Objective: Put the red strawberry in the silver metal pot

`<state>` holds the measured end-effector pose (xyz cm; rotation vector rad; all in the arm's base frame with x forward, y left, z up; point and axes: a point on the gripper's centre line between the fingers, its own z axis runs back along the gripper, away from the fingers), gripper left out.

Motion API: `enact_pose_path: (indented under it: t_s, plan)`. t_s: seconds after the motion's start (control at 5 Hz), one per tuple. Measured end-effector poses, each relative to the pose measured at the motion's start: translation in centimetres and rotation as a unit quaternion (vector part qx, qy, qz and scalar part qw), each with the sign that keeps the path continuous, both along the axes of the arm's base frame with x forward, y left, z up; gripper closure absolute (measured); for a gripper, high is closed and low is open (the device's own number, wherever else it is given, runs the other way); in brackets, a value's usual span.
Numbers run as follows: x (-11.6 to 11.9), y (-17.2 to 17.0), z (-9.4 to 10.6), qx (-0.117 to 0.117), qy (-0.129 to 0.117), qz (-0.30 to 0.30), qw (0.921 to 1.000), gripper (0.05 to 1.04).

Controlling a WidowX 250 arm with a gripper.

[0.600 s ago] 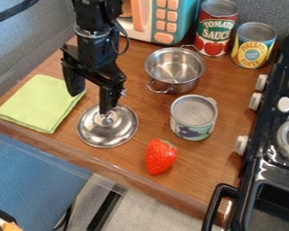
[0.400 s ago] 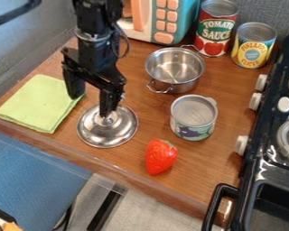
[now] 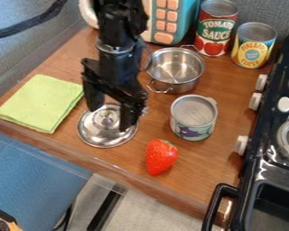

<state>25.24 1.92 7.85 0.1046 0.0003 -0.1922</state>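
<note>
The metal lid (image 3: 97, 136) lies beneath the gripper (image 3: 111, 118), whose fingers are spread apart.

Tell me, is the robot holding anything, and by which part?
Nothing is held: the gripper is open over the shiny lid, which lies on the counter.

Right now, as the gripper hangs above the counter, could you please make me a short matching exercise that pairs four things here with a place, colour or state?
Things
1. strawberry
2. metal lid
3. cloth
4. pot

Place, colour or state
A. lying just below the gripper
B. folded and light green
C. uncovered and empty, with wire handles
D. red

Right pairs: 1-D, 2-A, 3-B, 4-C
</note>
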Motion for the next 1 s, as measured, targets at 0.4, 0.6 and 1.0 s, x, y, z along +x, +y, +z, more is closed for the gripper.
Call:
enact_pose_path:
  t_s: [0.4, 0.6, 1.0]
  plan:
    - [-1.2, -6.6, 0.4, -0.026, -0.009, -0.047, 0.9985, 0.083]
    - [-1.3, -7.8, -0.4, -0.028, -0.016, -0.025, 0.9992, 0.083]
    - [-0.1, -8.4, -3.8, -0.012, -0.011, 0.001, 0.9999, 0.083]
